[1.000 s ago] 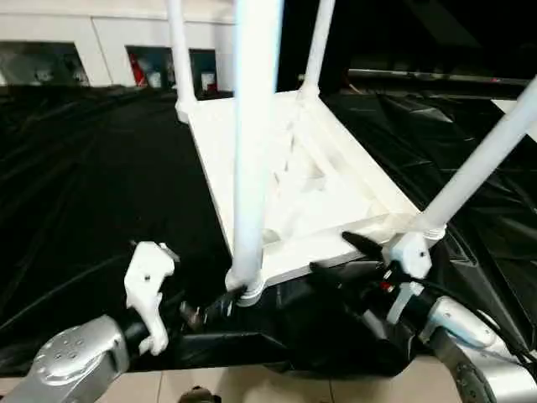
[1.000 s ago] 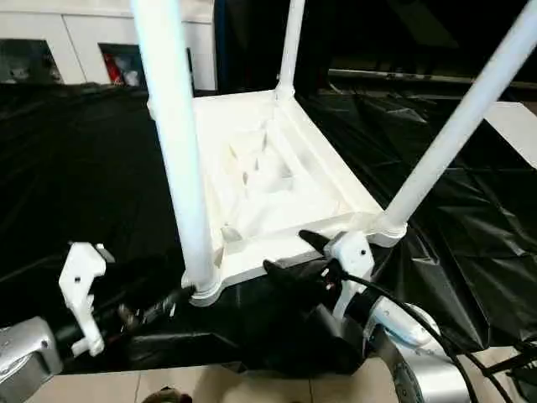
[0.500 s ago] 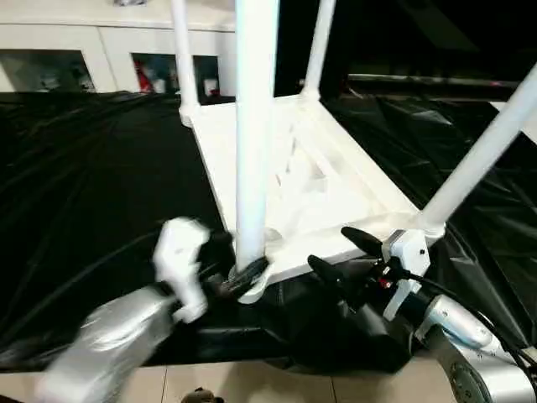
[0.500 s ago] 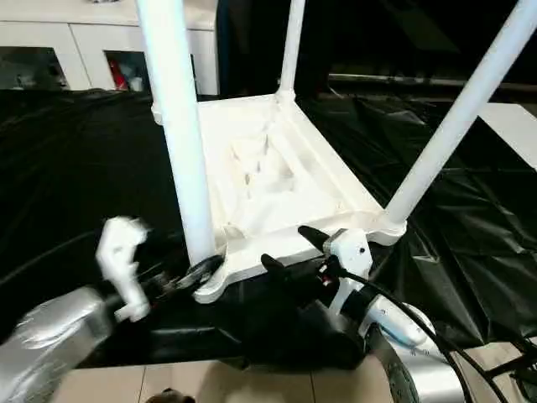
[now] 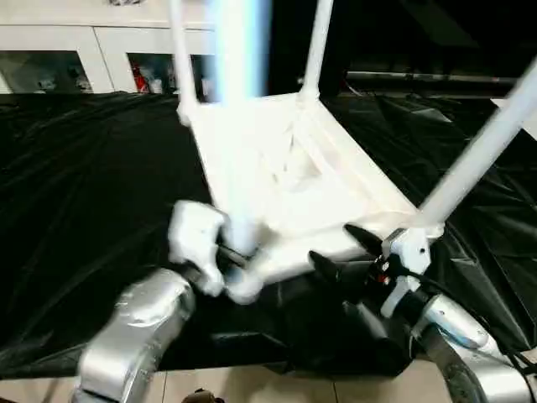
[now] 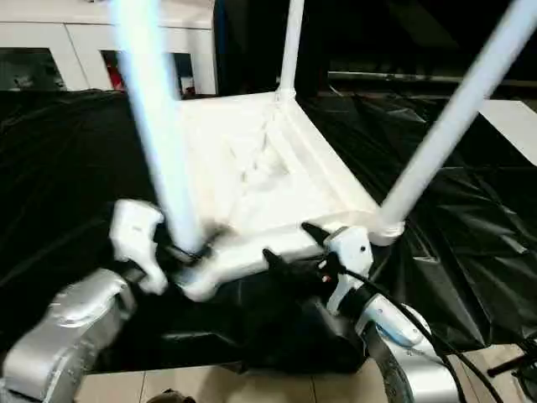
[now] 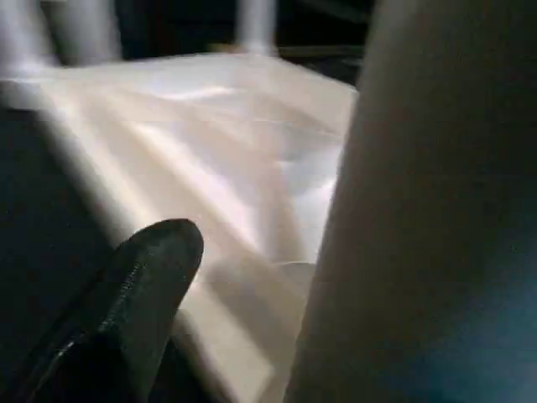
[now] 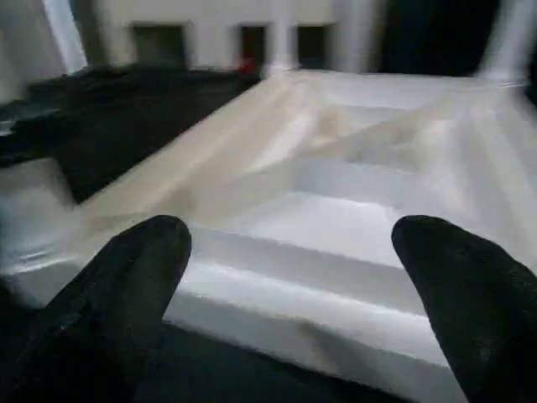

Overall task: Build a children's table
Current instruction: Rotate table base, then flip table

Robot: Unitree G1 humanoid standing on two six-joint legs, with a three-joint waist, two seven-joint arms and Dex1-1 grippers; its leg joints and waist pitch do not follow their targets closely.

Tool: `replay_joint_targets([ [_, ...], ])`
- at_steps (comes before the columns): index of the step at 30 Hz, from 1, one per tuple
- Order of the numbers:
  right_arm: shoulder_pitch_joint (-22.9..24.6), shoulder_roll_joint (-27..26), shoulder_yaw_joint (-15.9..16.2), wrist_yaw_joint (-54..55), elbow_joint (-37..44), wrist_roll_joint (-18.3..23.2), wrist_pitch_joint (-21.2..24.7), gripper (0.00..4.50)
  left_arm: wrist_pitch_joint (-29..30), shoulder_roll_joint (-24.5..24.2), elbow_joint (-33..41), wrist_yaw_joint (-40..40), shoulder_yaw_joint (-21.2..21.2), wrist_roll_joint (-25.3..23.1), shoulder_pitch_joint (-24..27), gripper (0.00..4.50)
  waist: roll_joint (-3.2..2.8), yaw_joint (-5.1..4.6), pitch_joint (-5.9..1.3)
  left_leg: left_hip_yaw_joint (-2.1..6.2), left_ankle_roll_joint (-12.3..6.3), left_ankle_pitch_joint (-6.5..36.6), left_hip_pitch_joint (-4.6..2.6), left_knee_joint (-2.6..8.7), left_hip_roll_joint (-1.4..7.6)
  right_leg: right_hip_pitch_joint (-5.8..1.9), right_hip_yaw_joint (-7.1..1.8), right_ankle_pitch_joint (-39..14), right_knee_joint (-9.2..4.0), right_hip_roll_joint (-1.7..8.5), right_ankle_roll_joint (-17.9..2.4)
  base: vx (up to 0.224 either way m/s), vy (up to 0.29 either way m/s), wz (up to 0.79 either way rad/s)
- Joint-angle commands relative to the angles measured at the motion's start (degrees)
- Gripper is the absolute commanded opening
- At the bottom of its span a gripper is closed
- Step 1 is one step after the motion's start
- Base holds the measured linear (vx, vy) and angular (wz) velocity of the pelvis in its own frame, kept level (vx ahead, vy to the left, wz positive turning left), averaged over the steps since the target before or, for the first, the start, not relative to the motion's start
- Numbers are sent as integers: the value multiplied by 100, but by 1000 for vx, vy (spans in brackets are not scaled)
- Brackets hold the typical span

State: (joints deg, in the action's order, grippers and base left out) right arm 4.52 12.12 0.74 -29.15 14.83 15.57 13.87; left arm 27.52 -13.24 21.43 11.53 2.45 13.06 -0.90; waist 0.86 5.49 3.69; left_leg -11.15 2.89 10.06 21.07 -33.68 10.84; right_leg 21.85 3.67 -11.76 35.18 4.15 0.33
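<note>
All four legs stand in the upturned children's table point(image 5: 294, 180), so only seating and flipping seem left.
My left gripper point(image 5: 231, 256) is at the 7 o'clock leg point(image 6: 155, 143), grip unclear; my right gripper point(image 8: 294, 277) is spread before the near edge on the tabletop point(image 5: 84, 176).

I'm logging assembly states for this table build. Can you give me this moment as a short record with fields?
table top: white table top lies underside up on the black-draped work surface
legs: four white legs stand up from its corners
left gripper: left gripper at the base of the near left leg; grip unclear
right gripper: right gripper open, fingers apart, facing the top's near edge
</note>
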Motion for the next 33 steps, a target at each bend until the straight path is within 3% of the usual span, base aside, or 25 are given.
replay_joint_targets([
  [1,-28,-39,-216,222,-124,-54,-246,450,-114,-23,55,-348,-303,-222,143,440,-25,8,-266,213,128,1943,-55,479,246,-121,-280,-1964,-558,373,-501,0,0,0],
  [8,119,-30,-76,285,-99,-233,-420,450,-127,75,174,-515,-398,-305,322,440,-67,8,-238,209,112,2055,-72,486,247,-89,-299,-1895,-574,360,-490,0,0,0],
  [15,20,-96,46,275,-152,-201,-464,450,-39,483,-65,-607,-305,-105,77,389,-24,3,-203,215,125,2206,-63,498,239,-71,-298,-2309,-621,380,-387,0,0,0],
  [18,-32,-71,117,169,-177,-184,-395,450,2,565,-243,-582,-248,-110,-109,364,-50,-8,-193,225,129,2215,-74,498,233,-57,-296,-2365,-637,374,-300,0,0,0],
  [19,-42,-52,141,125,-169,-167,-383,450,44,590,-234,-581,-262,-77,-115,356,-34,-14,-196,226,127,2205,-57,498,232,-72,-294,-2356,-635,376,-292,0,0,0],
  [21,-19,5,180,-43,-92,-16,-251,450,145,649,-170,-638,-312,-30,-72,324,-37,-18,-191,229,113,2195,-57,502,241,-70,-295,-2286,-628,374,-317,0,0,0],
  [24,41,174,285,-411,-18,209,-47,450,263,687,-155,-698,-353,-46,-2,313,-31,-14,-186,228,54,2131,-47,497,244,-81,-298,-2104,-610,363,-374,0,0,0],
  [25,52,223,314,-498,-12,243,-10,450,284,684,-169,-704,-352,-58,8,286,-25,-12,-171,225,31,2088,-35,500,245,-79,-300,-2057,-610,362,-385,0,0,0],
  [29,19,395,404,-752,-35,281,16,450,319,728,-396,-641,-401,16,-25,278,-6,-14,-132,213,-10,2012,-28,501,247,-63,-309,-2027,-623,366,-412,0,0,0],
  [32,-56,403,377,-782,-24,367,80,450,303,777,-545,-632,-471,55,-102,243,26,-21,-88,215,-31,2090,-31,515,239,-48,-308,-2313,-652,374,-373,0,0,0],
  [33,-69,404,370,-786,-17,388,98,450,302,787,-560,-633,-485,70,-122,235,9,-16,-76,228,-4,2194,-54,519,241,-28,-306,-2566,-676,386,-315,0,0,0],
])
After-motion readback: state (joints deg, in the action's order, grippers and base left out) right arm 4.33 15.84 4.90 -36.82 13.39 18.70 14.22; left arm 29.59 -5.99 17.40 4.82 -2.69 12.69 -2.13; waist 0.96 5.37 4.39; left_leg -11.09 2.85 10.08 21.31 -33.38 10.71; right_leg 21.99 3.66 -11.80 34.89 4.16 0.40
